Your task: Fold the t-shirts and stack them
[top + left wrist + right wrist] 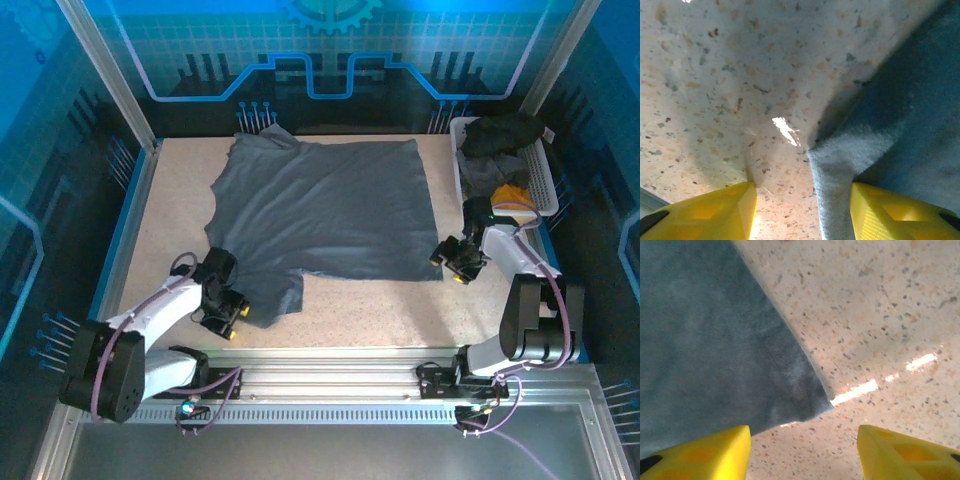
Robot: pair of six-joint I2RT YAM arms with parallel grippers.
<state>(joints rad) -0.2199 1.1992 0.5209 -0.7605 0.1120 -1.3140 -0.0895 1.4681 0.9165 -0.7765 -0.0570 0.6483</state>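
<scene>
Lying spread across the table, the grey shirt is mostly flat, with its far-left edge rumpled. The other shirts sit heaped in the basket at the far right.

The left tool is low at the near-left flap of cloth and the right tool is at the near-right hem corner. Both have their fingers apart and hold nothing.

The main risk is a poor grip. In the left wrist view the cloth edge runs up beside the right-hand finger, with bare table across the rest of the gap. Closing from there may catch only a thin strip, which could slide out once lifted.

In the right wrist view the hem corner lies ahead of the fingers, not between them. Closing there would likely meet only air, or nip just the tip.

If one side holds and the other slips, the shirt would be dragged askew and the fold would come out crooked. The rumpled far-left edge could also get trapped inside the fold.

Both tools look very near the table, so pressing lower to gather more cloth may scrape the fingers on it. The right arm is also close to the basket and could nudge it on a wide swing
</scene>
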